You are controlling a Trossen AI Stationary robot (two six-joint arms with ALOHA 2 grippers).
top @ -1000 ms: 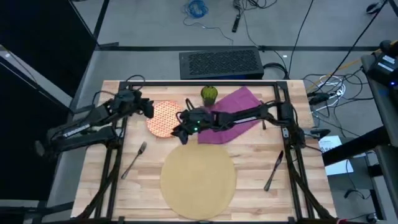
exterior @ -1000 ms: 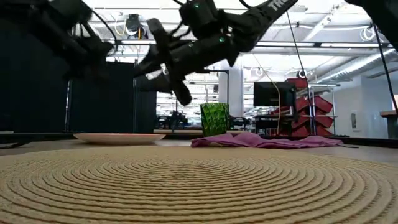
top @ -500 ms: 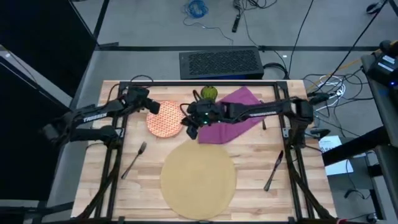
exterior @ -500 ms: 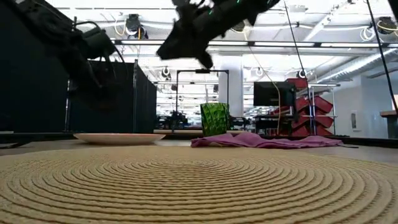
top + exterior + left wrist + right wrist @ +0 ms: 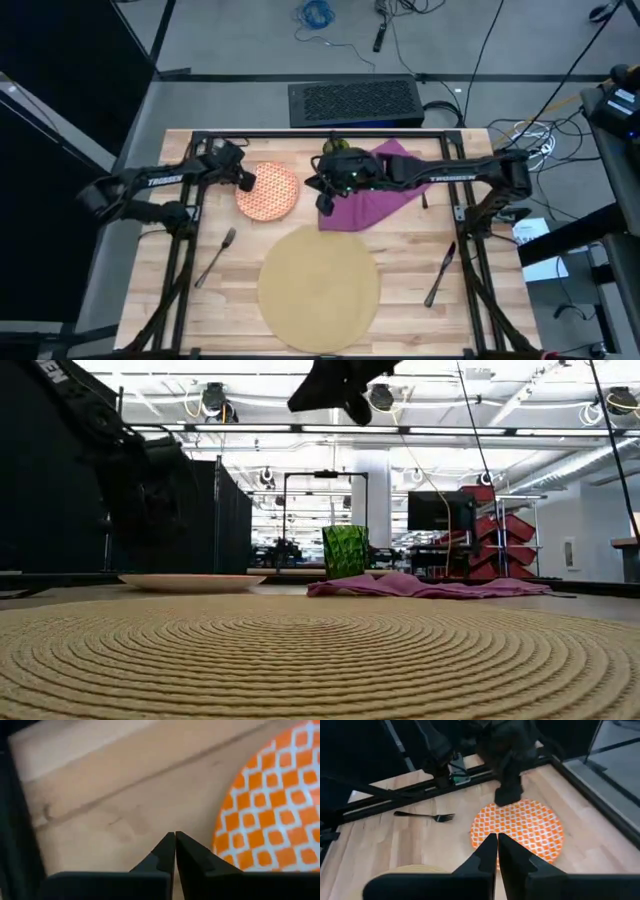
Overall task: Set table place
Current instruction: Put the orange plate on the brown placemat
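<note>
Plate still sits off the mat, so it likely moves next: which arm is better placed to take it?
Probably the left: its tool is shut right at the plate edge, while the right tool, also shut, hangs high beside the plate, above the purple napkin.

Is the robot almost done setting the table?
Not nearly. Only the mat sits in its spot at the front of the table. Nothing is in hand: both the left tool and right tool are shut and empty near the plate. Plate, napkin, cup, fork and knife lie scattered off the mat.
</note>
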